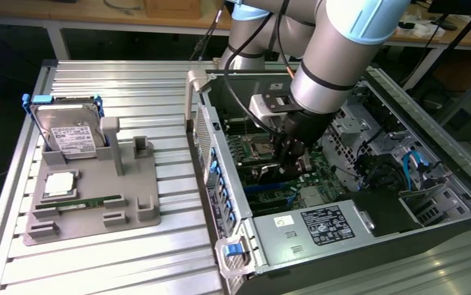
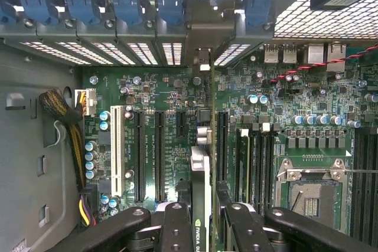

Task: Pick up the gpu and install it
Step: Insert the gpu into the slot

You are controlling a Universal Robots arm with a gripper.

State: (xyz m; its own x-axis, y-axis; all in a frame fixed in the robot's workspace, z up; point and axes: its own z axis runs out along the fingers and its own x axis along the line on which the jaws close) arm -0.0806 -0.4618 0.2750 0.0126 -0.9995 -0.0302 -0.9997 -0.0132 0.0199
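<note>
The gpu (image 2: 201, 163) is seen edge-on in the wrist view as a thin upright card with a green logo near my fingers. Its dark bracket end (image 2: 204, 33) reaches the case's rear slot openings. My gripper (image 2: 204, 228) is shut on the card, one black finger (image 2: 176, 228) on each side. The card stands over the motherboard (image 2: 171, 92) between two long black expansion slots (image 2: 159, 151); whether it sits in a slot I cannot tell. In the exterior view my gripper (image 1: 289, 163) is down inside the open computer case (image 1: 219, 203), above the motherboard.
On the exterior view's left a grey fixture (image 1: 129, 212) holds a silver hard drive (image 1: 70, 132), a processor (image 1: 59, 183) and a green memory stick (image 1: 88, 201). Inside the case are the power supply (image 1: 326, 224), blue cables (image 1: 412, 163) and an empty processor socket (image 2: 310, 193).
</note>
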